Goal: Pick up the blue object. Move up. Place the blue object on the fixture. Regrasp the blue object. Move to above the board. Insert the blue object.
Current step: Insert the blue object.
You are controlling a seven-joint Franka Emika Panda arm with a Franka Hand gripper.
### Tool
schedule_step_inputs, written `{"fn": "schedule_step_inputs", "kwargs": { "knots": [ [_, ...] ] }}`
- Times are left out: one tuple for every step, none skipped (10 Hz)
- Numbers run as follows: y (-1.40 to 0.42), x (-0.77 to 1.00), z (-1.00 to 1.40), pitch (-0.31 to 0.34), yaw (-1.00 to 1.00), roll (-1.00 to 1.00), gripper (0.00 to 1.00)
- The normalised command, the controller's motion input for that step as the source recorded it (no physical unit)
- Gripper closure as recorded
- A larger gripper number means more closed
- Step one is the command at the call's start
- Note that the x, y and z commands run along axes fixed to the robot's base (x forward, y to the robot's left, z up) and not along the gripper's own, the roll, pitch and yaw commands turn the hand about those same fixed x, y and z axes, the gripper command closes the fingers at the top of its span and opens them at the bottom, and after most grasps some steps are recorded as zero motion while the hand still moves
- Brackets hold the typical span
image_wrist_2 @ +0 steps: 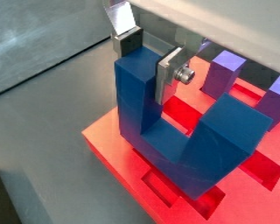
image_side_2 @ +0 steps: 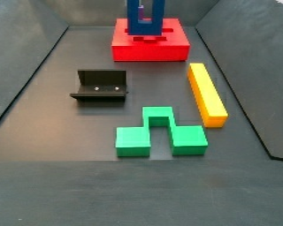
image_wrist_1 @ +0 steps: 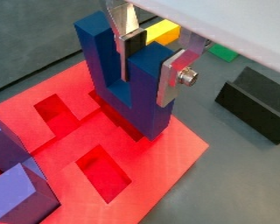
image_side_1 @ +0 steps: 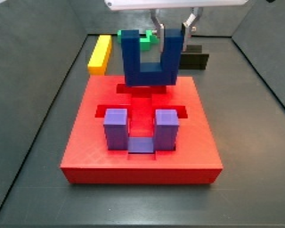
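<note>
The blue object is a dark blue U-shaped block held upright with its prongs up at the far end of the red board. Its base hangs just above the board, over a cut-out recess. The gripper comes down from above and is shut on one prong, as both wrist views show. The blue object stands over the board. The black fixture stands empty on the floor, away from the board.
A purple U-shaped block sits in the board's near part. A yellow bar and a green block lie on the dark floor. Open recesses lie beside the blue block. Dark walls enclose the floor.
</note>
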Motion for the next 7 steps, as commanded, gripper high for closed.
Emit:
{"fn": "schedule_step_inputs", "kwargs": {
  "knots": [
    [0.00,0.00,-0.16,0.000,0.03,0.00,1.00],
    [0.00,-0.09,-0.19,0.000,-0.01,0.00,1.00],
    [0.00,-0.17,-0.13,0.000,-0.13,-0.05,1.00],
    [0.02,-0.16,-0.02,-0.001,-0.14,-0.16,1.00],
    [0.09,-0.09,0.03,-0.036,-0.09,-0.30,1.00],
    [0.09,-0.09,0.06,-0.059,-0.06,-0.35,1.00],
    [0.03,-0.06,0.01,-0.089,-0.01,-0.33,1.00]
  ]
}}
